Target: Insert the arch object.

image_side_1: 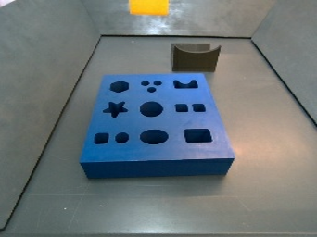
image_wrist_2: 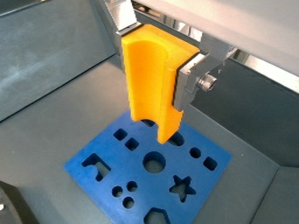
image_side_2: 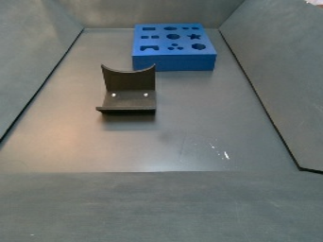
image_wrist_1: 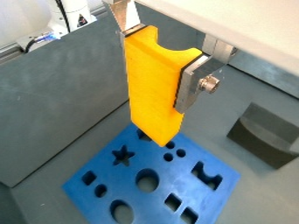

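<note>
The arch object (image_wrist_1: 152,87) is a bright orange-yellow block with a curved notch at its upper end. My gripper (image_wrist_1: 158,66) is shut on it, and the silver fingers (image_wrist_1: 191,86) clamp its two sides. It hangs upright above the blue board (image_wrist_1: 105,171), lower end clear of the board's holes. Both wrist views show this; there the gripper (image_wrist_2: 158,66) holds the arch object (image_wrist_2: 146,79) over the board (image_wrist_2: 100,179). In a side view only the arch object's lower end (image_side_1: 148,6) shows at the top edge, above the board (image_side_1: 158,167).
The dark fixture (image_side_1: 196,57) with a curved notch stands behind the board; it also shows in a side view (image_side_2: 127,90) and a wrist view (image_wrist_1: 267,133). The board (image_side_2: 177,62) lies on the floor. Grey walls enclose the floor.
</note>
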Robot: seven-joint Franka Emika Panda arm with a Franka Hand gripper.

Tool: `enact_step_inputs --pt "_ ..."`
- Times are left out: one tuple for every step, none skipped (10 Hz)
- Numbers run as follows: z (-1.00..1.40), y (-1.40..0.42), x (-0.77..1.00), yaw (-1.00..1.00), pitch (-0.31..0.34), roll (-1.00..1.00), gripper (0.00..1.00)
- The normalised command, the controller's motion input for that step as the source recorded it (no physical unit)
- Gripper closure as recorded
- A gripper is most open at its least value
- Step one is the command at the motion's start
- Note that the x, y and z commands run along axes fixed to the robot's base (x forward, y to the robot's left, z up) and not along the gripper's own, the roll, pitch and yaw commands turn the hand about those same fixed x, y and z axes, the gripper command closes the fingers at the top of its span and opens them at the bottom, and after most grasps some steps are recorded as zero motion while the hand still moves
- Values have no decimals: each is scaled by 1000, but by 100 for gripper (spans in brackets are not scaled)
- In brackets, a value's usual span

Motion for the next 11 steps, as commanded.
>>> enact_step_inputs --pt "-980 631 780 134 0 0 100" --pt "-971 643 809 114 0 0 100" --pt "-974 643 817 103 0 0 100" --pt "-880 557 829 91 0 3 100" --pt "-649 169 717 111 0 231 100" --pt "-680 0 629 3 0 280 100" --pt "-691 -146 423 -3 0 307 100" --pt "-666 -117 371 0 0 316 100" --pt "-643 -89 306 0 0 331 100" --pt "-697 -49 286 0 0 300 100" --pt "-634 0 323 0 0 167 100"
